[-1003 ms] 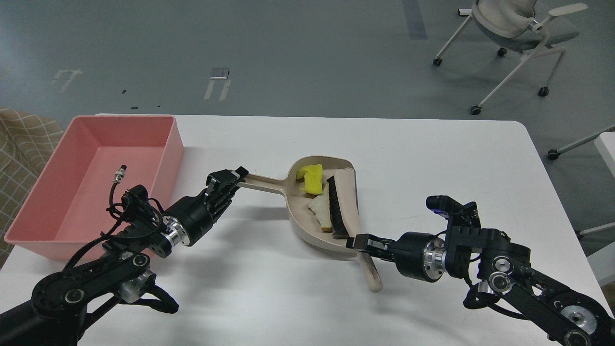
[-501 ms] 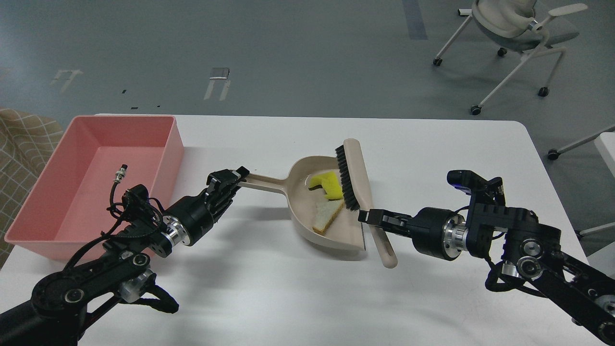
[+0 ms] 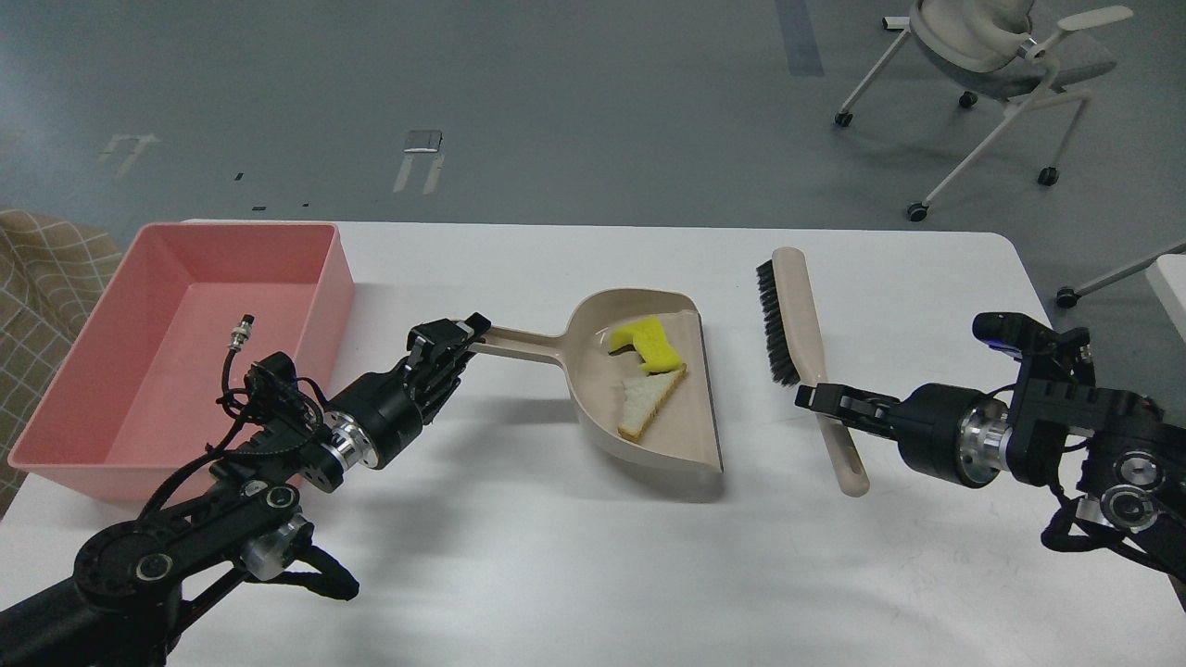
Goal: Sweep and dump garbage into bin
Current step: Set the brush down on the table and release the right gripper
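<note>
The garbage lies inside the beige dustpan (image 3: 602,398): a yellow sponge piece (image 3: 649,341) and a whitish slice with tan crust (image 3: 650,402) just in front of it. My left gripper (image 3: 463,335) is shut on the dustpan's long handle (image 3: 519,343); the pan looks slightly raised at mid-table. My right gripper (image 3: 820,400) is shut on the handle of the beige brush (image 3: 804,343) with black bristles, held to the right of the pan and apart from it. The pink bin (image 3: 167,371) stands at the table's left, holding only a bare floor.
The white table (image 3: 574,574) has bare surface in front and between pan and bin. A wheeled chair (image 3: 991,65) stands on the floor at the back right. A checked cloth (image 3: 37,269) shows at the far left.
My right gripper has carried the brush out of the dustpan and off to the right. The dustpan has shifted slightly right, and both scraps stay inside it.
</note>
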Controlling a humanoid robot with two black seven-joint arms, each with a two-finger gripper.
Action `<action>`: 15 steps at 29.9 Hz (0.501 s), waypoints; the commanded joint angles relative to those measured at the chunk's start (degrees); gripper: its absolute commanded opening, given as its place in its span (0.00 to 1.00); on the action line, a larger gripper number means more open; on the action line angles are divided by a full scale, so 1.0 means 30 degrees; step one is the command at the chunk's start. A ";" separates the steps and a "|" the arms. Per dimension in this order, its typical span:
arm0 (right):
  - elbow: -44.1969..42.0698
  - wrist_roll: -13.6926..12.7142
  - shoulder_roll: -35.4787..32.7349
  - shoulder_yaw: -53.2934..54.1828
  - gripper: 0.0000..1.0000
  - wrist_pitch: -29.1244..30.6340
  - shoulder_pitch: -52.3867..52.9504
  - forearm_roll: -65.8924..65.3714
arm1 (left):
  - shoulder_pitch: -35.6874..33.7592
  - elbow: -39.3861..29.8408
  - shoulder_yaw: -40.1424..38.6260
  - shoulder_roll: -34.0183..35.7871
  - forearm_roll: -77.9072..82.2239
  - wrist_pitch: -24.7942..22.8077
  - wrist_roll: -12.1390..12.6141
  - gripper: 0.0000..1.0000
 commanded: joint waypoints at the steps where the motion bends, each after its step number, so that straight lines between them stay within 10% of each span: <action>1: 0.0015 -0.0002 -0.0864 0.0025 0.01 0.0002 -0.0511 -0.0003 | -0.0037 -0.0109 -0.0220 -0.0013 -0.0014 0.0001 0.0078 0.00; 15: -0.0043 0.0085 -0.3855 0.0435 0.02 0.0002 -0.2005 -0.0032 | -0.0506 -0.0315 -0.1450 0.0250 -0.0102 -0.0086 0.0196 0.00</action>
